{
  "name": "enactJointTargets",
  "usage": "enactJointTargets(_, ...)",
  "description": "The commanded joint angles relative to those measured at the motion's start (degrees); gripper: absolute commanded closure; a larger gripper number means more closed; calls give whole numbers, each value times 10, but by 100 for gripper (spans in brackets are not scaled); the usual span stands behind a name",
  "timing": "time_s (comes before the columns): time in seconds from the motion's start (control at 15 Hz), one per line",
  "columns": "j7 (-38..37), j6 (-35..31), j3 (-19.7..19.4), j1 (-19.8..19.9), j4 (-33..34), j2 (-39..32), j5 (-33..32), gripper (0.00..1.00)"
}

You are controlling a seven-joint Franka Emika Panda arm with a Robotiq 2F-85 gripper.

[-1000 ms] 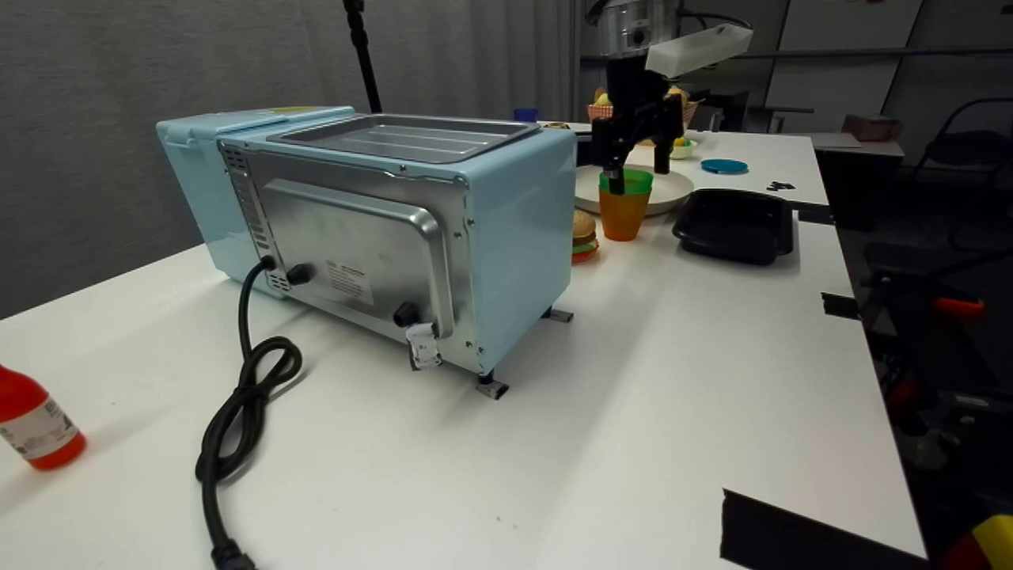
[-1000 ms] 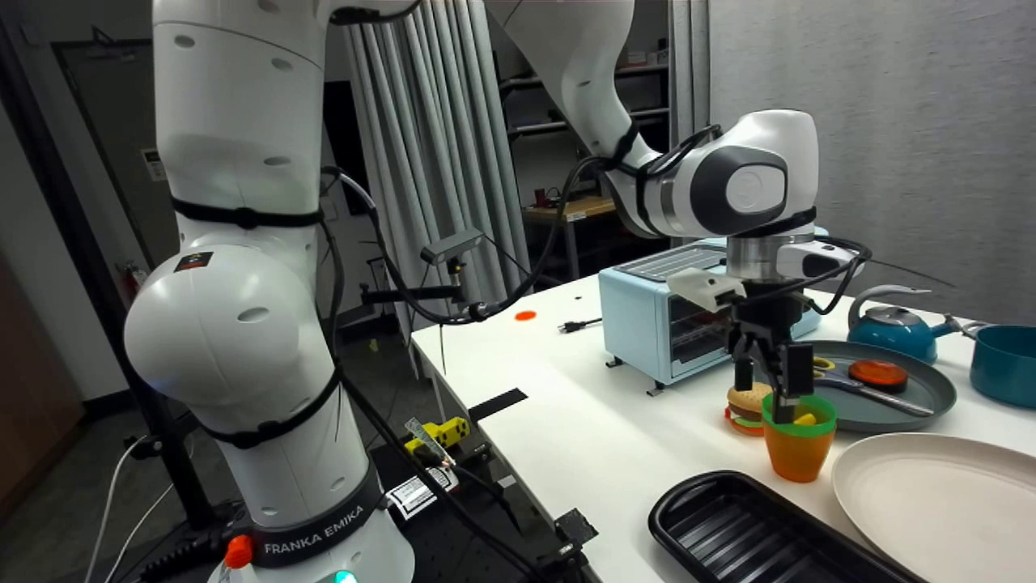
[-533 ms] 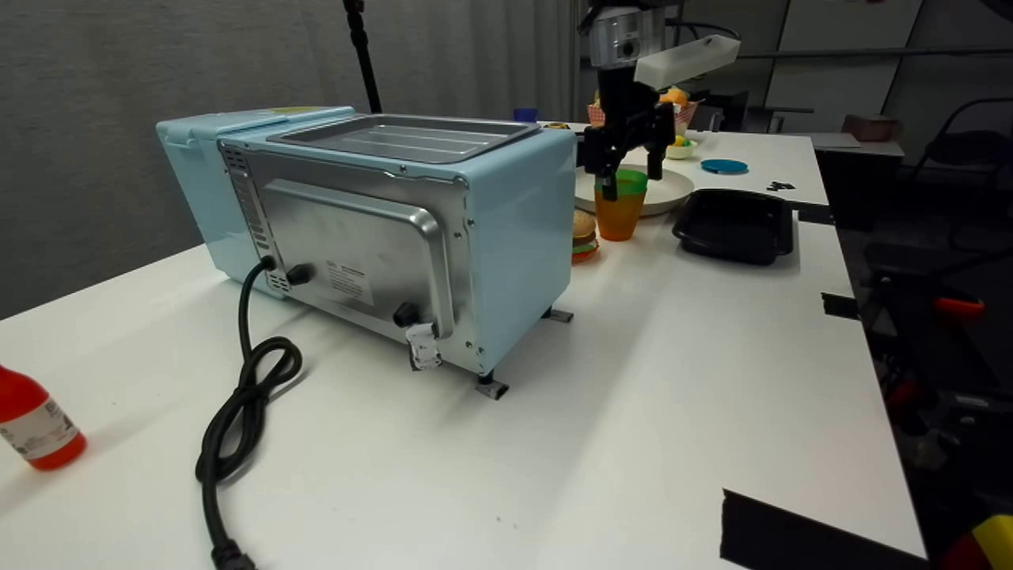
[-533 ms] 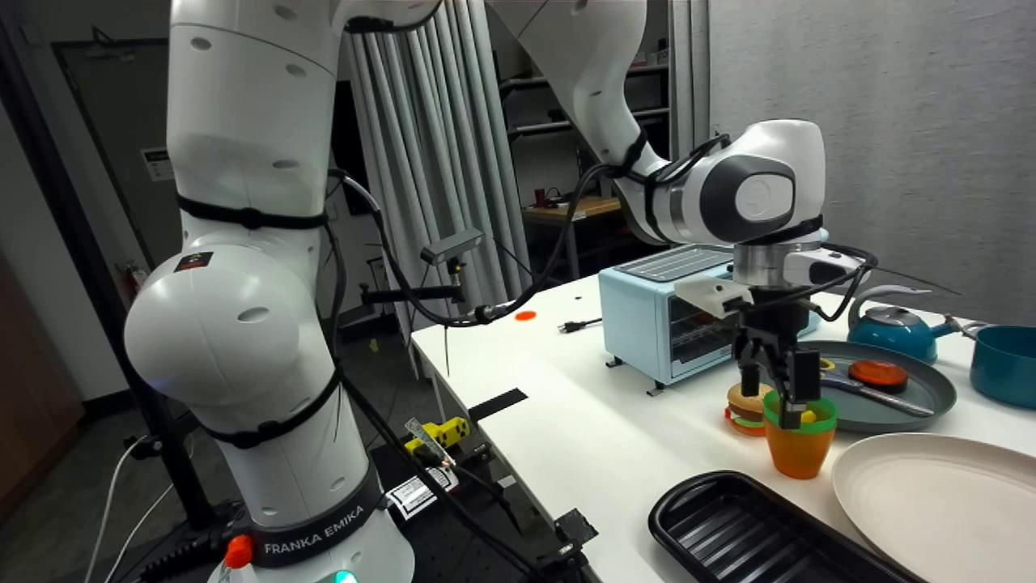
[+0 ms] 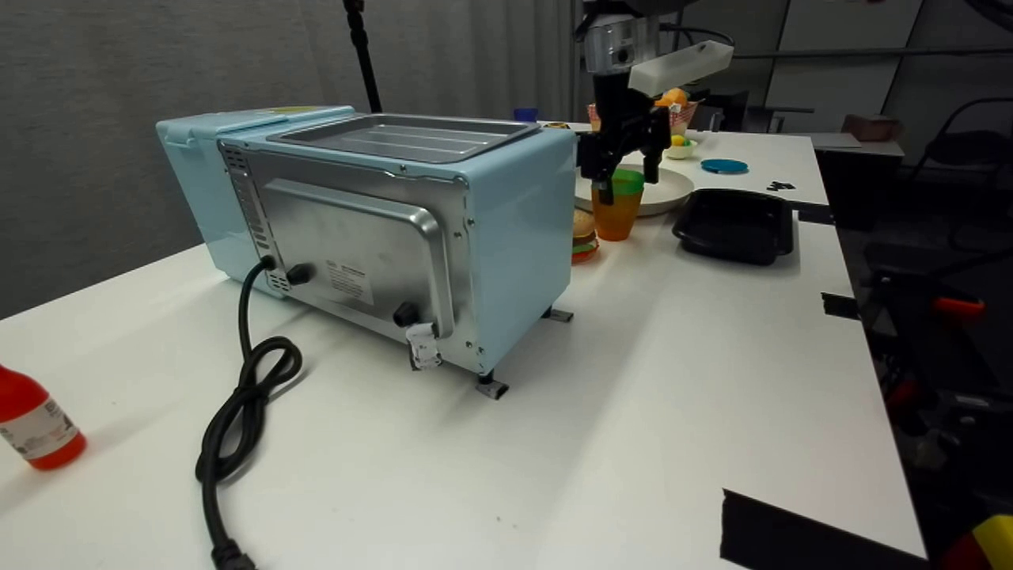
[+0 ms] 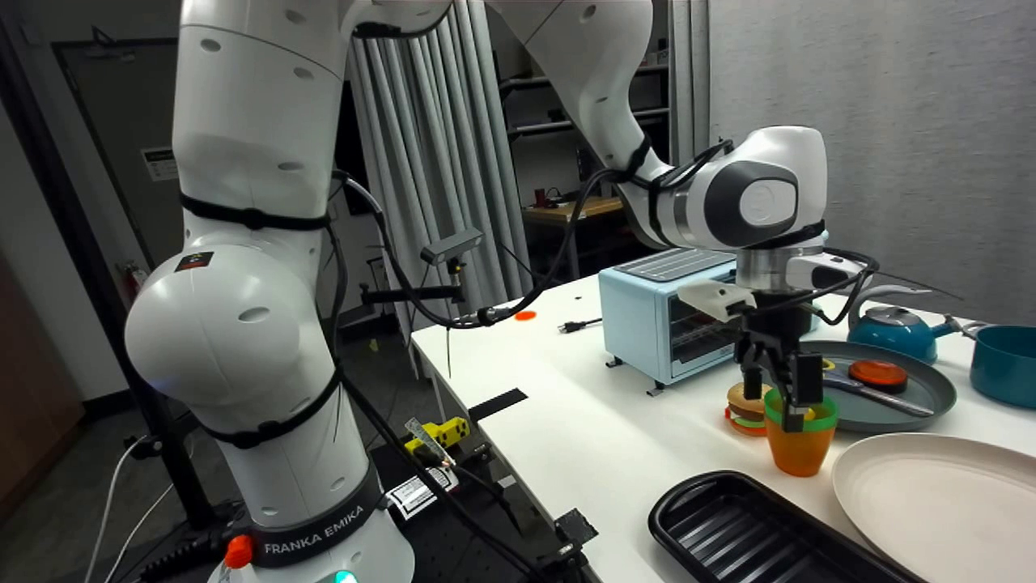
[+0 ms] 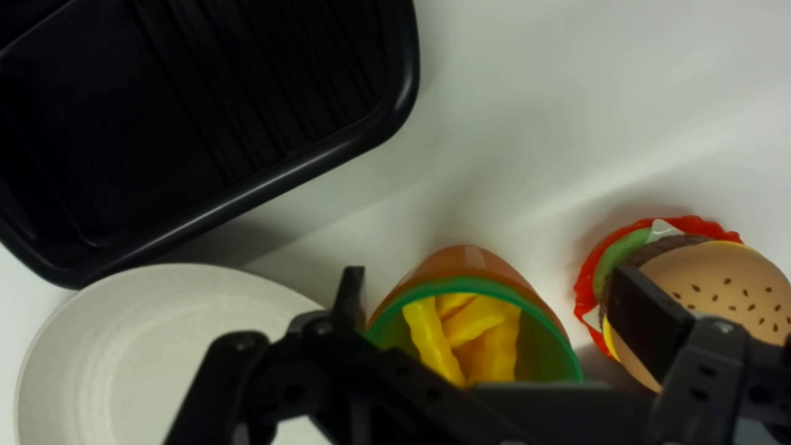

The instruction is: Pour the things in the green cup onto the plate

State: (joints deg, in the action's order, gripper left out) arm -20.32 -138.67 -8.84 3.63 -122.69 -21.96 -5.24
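The green cup shows a green rim and inside with an orange outer wall; it stands upright on the table in both exterior views [image 5: 618, 215] [image 6: 800, 453]. In the wrist view the cup [image 7: 469, 262] holds several yellow fry-like pieces [image 7: 432, 340]. The pale round plate [image 6: 947, 510] lies beside the cup; it is at lower left in the wrist view [image 7: 173, 352]. My gripper [image 6: 775, 406] is open and low at the cup's rim. In the wrist view one finger [image 7: 351, 290] is close against the cup's wall; the opposite finger [image 7: 649, 321] is over the burger, apart from the cup.
A black ridged dish [image 6: 745, 526] lies near the plate. A toy burger [image 6: 746, 409] stands close to the cup. The pale blue toaster [image 5: 522, 237] is behind it. A grey plate [image 6: 862, 417], a kettle [image 6: 894, 334] and a teal pot [image 6: 1004, 368] are further back.
My gripper has moved slightly down and toward the toaster side. The cup has shifted slightly the same way on the table. The fingers have stayed open.
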Motion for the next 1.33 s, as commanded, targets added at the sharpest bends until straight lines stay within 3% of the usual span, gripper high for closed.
enactJointTargets(0.0, -23, -9, -16, -15, 13, -8, -19, 0)
enactJointTargets(1.27, -76, -19, -47, -36, 20, -25, -61, 0)
